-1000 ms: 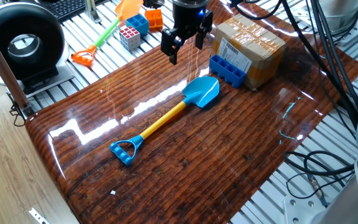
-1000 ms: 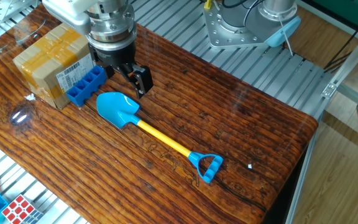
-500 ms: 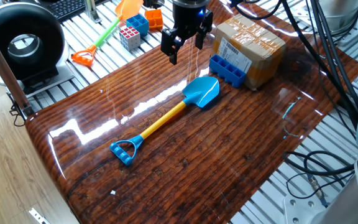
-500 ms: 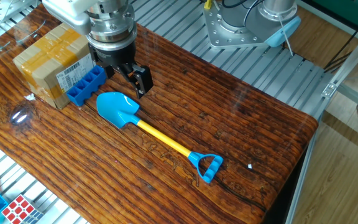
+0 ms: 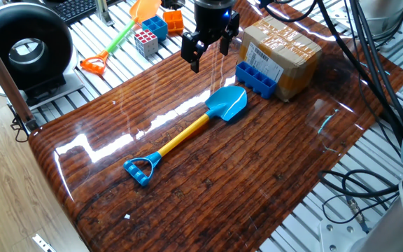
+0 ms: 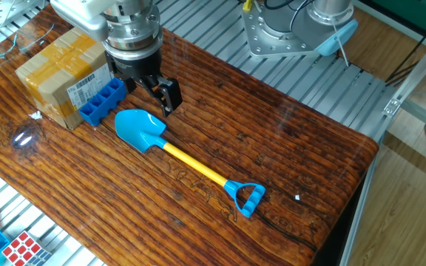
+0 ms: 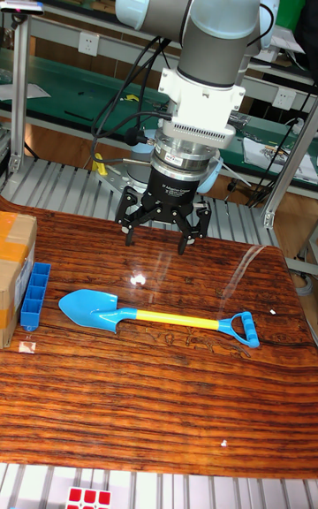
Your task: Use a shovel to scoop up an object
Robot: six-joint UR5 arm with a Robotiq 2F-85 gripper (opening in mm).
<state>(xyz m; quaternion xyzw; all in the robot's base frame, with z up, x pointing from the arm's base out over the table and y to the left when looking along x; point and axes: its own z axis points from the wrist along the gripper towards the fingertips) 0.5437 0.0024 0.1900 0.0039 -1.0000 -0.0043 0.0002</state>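
Note:
The shovel (image 5: 187, 133) (image 6: 183, 159) (image 7: 159, 316) lies flat on the wooden table, light blue blade toward the box, yellow shaft and blue D-handle (image 5: 142, 169) pointing away. The object, a dark blue studded block (image 5: 256, 79) (image 6: 99, 102) (image 7: 34, 295), leans against the cardboard box just past the blade tip. My gripper (image 5: 208, 52) (image 6: 154, 90) (image 7: 157, 224) hangs open above the table behind the blade, holding nothing and touching neither thing.
A brown cardboard box (image 5: 282, 49) (image 6: 61, 66) stands behind the block. Off the board lie an orange-and-green toy shovel (image 5: 121, 35), a puzzle cube (image 5: 146, 42) and blue and orange bricks (image 5: 165, 24). A black round device (image 5: 23, 45) sits at the far left. Cables (image 5: 355, 49) run on the right.

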